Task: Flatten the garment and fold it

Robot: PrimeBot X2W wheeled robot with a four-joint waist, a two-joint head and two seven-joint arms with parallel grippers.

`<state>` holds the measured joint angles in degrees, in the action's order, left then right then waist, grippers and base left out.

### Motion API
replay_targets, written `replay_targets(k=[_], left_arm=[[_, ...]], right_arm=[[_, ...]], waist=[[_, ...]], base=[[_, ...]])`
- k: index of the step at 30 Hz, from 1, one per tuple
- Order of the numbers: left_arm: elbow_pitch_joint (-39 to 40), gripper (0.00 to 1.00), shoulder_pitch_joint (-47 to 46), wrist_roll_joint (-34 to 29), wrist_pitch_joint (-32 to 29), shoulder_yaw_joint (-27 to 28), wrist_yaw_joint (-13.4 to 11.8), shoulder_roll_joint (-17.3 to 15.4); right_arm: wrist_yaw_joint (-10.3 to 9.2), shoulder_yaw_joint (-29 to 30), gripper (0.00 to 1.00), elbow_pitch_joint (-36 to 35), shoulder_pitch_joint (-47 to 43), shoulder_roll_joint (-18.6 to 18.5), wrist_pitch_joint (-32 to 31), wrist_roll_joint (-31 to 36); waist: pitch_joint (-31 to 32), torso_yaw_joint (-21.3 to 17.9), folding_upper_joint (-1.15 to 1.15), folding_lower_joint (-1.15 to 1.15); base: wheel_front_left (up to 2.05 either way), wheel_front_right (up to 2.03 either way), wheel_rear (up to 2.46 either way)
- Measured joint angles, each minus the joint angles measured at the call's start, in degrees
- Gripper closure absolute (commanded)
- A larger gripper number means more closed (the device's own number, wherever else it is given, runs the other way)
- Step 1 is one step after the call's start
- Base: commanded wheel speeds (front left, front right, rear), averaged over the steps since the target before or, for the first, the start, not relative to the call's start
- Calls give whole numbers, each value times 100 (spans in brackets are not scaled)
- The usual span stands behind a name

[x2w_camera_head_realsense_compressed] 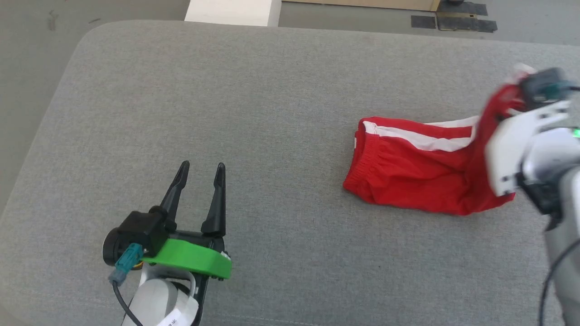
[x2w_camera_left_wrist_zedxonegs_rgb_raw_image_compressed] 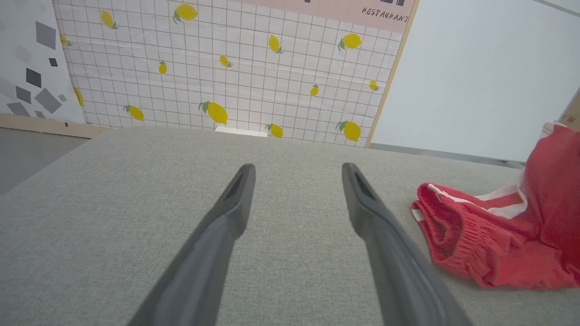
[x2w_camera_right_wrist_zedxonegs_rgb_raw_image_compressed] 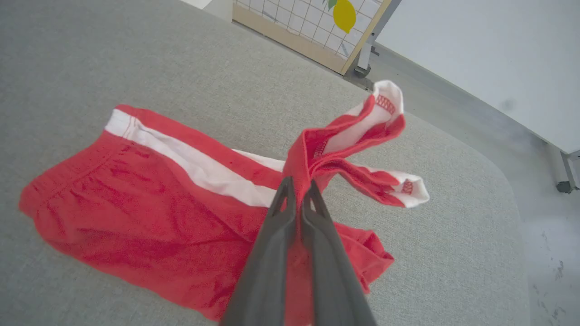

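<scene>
Head view: grey surface (x2w_camera_head_realsense_compressed: pixel 272 90), floor (x2w_camera_head_realsense_compressed: pixel 36 27) beyond; left tool (x2w_camera_head_realsense_compressed: pixel 202 165) spread, right tool (x2w_camera_right_wrist_zedxonegs_rgb_raw_image_compressed: pixel 300 183) tight on garment (x2w_camera_head_realsense_compressed: pixel 408 176).

— Where is the head camera looking from?
— It's looking down from above at the grey cushion (x2w_camera_head_realsense_compressed: pixel 226 113), taking in most of it.
— And the wrist cameras?
— The left one is sitting low, facing along the cushion toward the lemon-print wall (x2w_camera_left_wrist_zedxonegs_rgb_raw_image_compressed: pixel 226 68). The right one is hanging close over the red shorts (x2w_camera_right_wrist_zedxonegs_rgb_raw_image_compressed: pixel 136 203), looking down. All three are sharing the shorts and cushion.
</scene>
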<state>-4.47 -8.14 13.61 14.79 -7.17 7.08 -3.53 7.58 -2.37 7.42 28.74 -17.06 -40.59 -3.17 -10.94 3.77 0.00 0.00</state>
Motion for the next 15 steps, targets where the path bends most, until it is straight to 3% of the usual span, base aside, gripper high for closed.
replay_targets(k=[6, 15], left_arm=[[-3, 0, -9, 2, 0, -55, 0, -4], [-9, 0, -111, 9, 0, -163, 0, 0]], right_arm=[[0, -1149, 100, -105, 371, -5, -334, -156], [0, -2492, 100, 955, 1010, 372, -292, -459]], waist=[[-63, 83, 0, 0], [-263, 310, 0, 0]], base=[[0, 0, 0], [0, 0, 0]])
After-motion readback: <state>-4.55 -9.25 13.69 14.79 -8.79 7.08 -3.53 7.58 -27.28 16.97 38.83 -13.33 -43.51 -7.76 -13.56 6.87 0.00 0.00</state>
